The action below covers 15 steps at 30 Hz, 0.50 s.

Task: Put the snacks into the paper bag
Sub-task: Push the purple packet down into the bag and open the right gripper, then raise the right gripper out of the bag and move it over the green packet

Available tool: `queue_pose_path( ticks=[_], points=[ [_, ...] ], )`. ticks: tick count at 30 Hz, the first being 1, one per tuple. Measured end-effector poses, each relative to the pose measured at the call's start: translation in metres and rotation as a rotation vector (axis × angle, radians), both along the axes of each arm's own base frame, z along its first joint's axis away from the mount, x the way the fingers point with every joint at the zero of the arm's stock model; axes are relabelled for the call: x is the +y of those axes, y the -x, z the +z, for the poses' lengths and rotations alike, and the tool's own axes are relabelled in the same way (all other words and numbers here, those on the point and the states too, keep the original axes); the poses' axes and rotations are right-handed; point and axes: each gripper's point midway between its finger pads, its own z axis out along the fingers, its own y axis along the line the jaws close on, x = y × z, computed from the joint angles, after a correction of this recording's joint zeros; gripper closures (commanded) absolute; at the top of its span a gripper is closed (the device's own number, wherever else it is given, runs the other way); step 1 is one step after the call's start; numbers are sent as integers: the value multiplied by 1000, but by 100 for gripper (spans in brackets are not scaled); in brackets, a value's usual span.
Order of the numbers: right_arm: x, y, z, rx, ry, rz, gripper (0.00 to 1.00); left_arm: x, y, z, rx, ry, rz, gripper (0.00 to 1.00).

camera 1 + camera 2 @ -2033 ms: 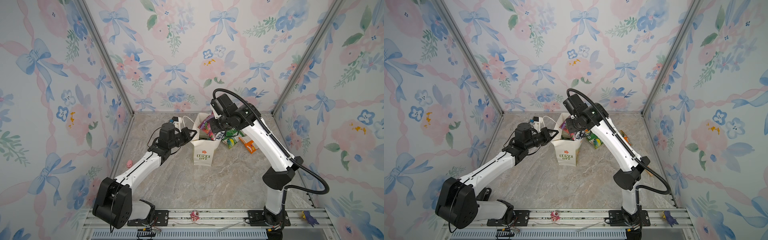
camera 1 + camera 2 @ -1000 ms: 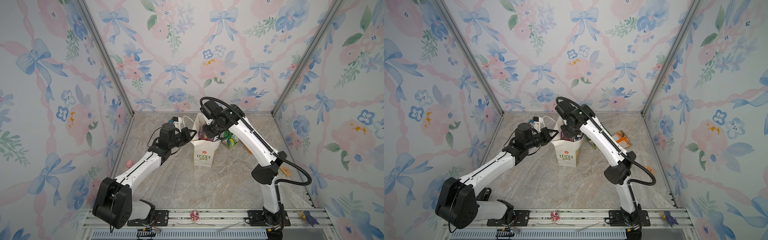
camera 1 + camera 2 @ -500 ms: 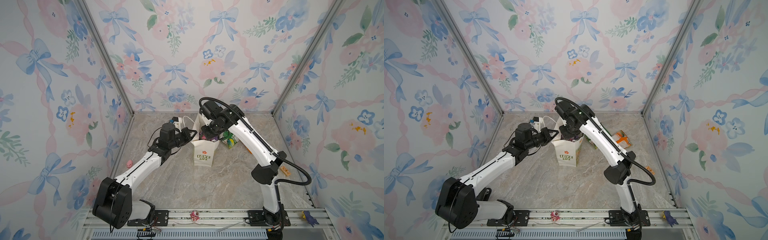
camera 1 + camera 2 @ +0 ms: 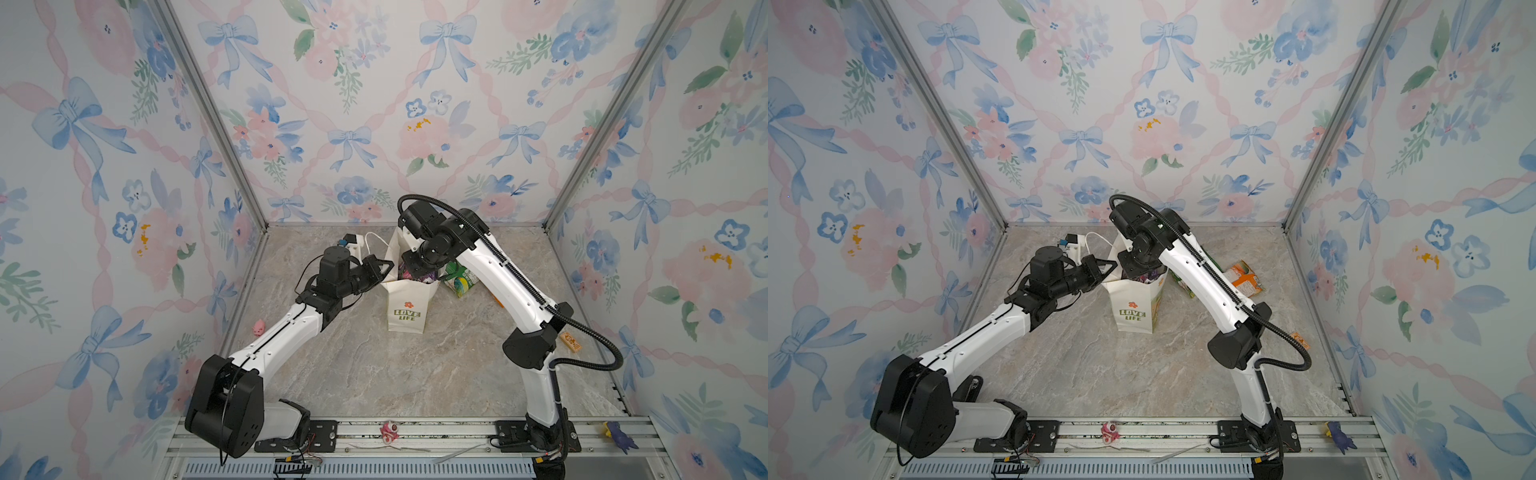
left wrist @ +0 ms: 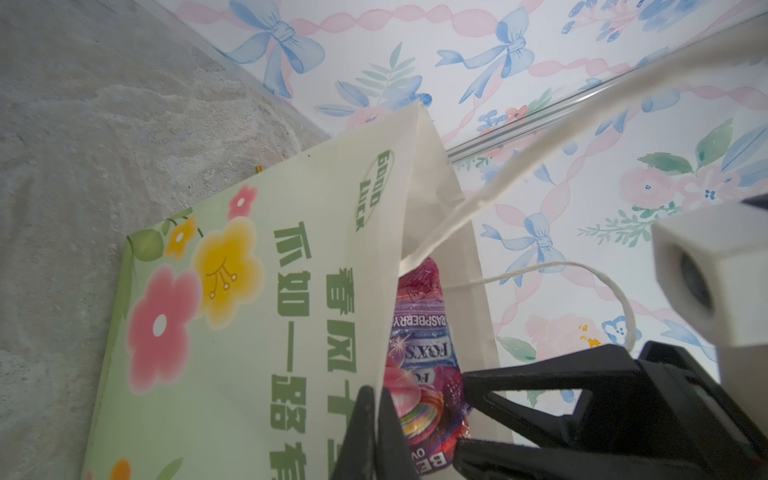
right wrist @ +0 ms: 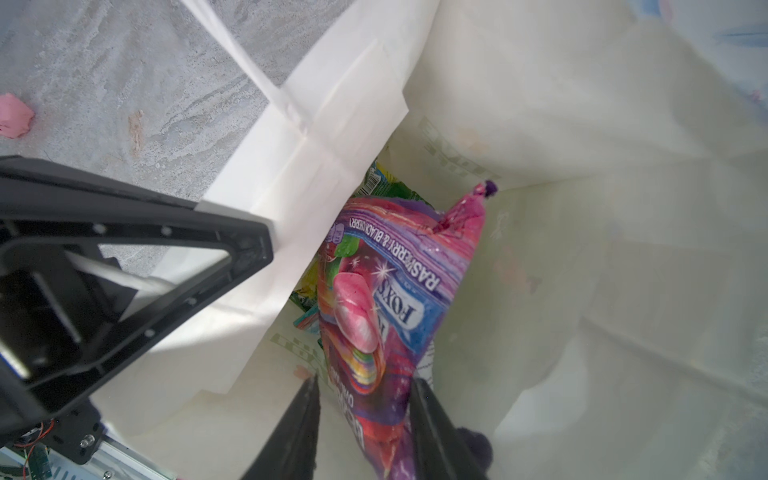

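The cream paper bag (image 4: 407, 309) (image 4: 1133, 309) stands upright mid-table. My left gripper (image 4: 388, 266) (image 5: 374, 392) is shut on the bag's left rim and holds the mouth apart. My right gripper (image 4: 415, 270) (image 6: 363, 380) reaches down into the bag. Its jaws stand apart around a purple FOX'S packet (image 6: 390, 299) (image 5: 424, 340), with a gap on one side. That packet rests on green packets (image 6: 386, 187) inside the bag. Right of the bag, a green packet (image 4: 459, 282) and an orange packet (image 4: 1244, 276) lie on the table.
A pink pig figure (image 4: 258, 328) lies by the left wall and a small wooden block (image 4: 569, 341) by the right wall. Flowered walls close in three sides. A white cord handle (image 5: 540, 141) crosses above the bag's mouth.
My right gripper has carried the purple packet down into the bag and its jaws have spread apart. The left gripper has kept its hold on the rim.
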Motion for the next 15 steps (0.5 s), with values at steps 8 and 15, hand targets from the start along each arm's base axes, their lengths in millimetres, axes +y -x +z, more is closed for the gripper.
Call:
queue_pose_path(
  ticks=[8, 15],
  points=[
    [5, 1, 18, -34, -64, 17, 54, 0, 0, 1, -5, 2, 0, 100],
    [7, 8, 65, -110, -207, 41, 54, 3, 4, 2, -7, 1, 5, 100]
  ],
)
